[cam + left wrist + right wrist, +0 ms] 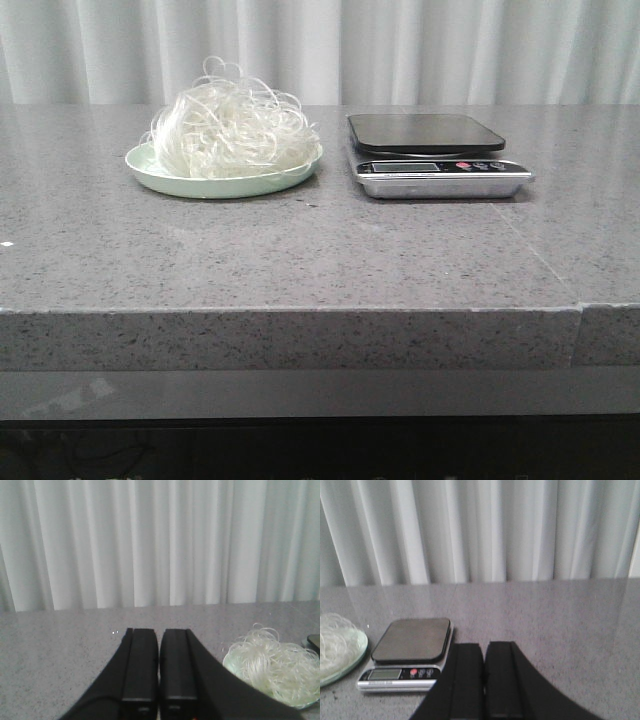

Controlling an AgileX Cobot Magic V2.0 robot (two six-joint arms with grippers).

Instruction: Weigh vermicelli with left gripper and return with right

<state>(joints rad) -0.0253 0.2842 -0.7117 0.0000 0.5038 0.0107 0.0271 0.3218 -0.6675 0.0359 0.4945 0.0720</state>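
The vermicelli (pixel 232 128), a fluffy nest of whitish strands, lies on a pale green plate (pixel 150 170) at the back left of the table. It also shows in the left wrist view (pixel 272 665) and at the edge of the right wrist view (pixel 335 642). A kitchen scale (pixel 430 152) with a dark platter stands to the right of the plate; it also shows in the right wrist view (pixel 410 652). My left gripper (pixel 159 632) is shut and empty, well short of the plate. My right gripper (pixel 484 646) is shut and empty, beside the scale. Neither arm shows in the front view.
The grey speckled table (pixel 300 260) has a front edge near me and a seam at the right (pixel 580 310). A white curtain (pixel 400 50) hangs behind the table.
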